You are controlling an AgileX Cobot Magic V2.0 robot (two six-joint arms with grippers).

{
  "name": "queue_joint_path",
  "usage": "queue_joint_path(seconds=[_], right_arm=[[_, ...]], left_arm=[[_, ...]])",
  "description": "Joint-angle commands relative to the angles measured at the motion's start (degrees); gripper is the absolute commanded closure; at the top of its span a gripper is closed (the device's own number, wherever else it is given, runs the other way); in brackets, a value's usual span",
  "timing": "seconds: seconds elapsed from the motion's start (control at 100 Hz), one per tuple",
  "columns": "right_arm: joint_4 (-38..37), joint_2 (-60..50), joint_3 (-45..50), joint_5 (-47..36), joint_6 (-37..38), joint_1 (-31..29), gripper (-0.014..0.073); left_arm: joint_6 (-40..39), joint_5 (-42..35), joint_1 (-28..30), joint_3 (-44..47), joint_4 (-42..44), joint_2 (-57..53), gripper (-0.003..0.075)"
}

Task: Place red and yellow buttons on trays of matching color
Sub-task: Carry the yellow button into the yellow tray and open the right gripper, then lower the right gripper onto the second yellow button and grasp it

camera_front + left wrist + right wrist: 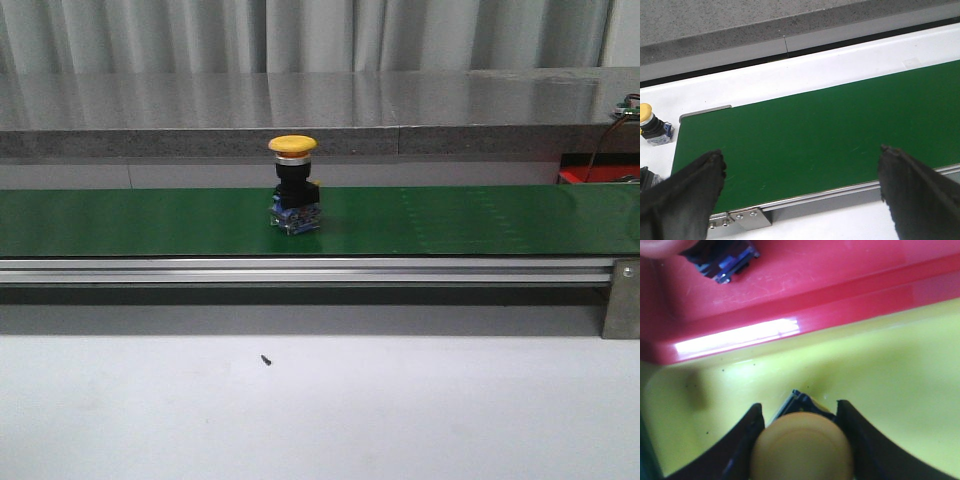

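A yellow button (293, 185) stands upright on the green belt (460, 220) in the front view; neither gripper shows there. My left gripper (800, 152) hangs open above the end of the belt (815, 135), nothing between its fingers. Another yellow button (650, 124) sits on the white surface just past that belt end. My right gripper (800, 407) is shut on a yellow button (802, 447), held low inside the yellow tray (900, 370). The red tray (840, 290) adjoins it and holds a button's dark base (722, 260), its cap mostly cut off.
A metal rail (300, 270) runs along the belt's front edge, with a bracket (622, 298) at its right end. A small black screw (266, 359) lies on the white table. A red object (590, 175) and wires sit at the far right behind the belt.
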Motion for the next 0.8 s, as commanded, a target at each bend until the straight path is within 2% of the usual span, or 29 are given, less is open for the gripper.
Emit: queue_joint_path(seconds=[0.0,0.25,0.42,0.49,0.79], right_arm=[[0.45,-2.17,-1.33,-2.19,-0.20,-0.40,0.0335],[0.45,-2.16,-1.33,-2.15,-0.20,-0.40,0.0324],[0.45,-2.16,-1.33,-1.76,-0.20,-0.40,0.0153],[0.45,-2.16,-1.33,-1.48,-0.20,-0.40,0.0109],[0.71,-4.25,-1.45,-2.35,-0.20,-0.40,0.0099]], left_arm=[[0.01,-4.10,-0.42,-1.62,-1.15,-0.33,0.0122],[0.01,-4.10,-0.42,-1.62,-1.15,-0.33,0.0122],[0.01,-4.10,-0.42,-1.62,-1.15,-0.33,0.0122],[0.01,-4.10,-0.42,-1.62,-1.15,-0.33,0.0122],[0.01,-4.10,-0.42,-1.62,-1.15,-0.33,0.0122]])
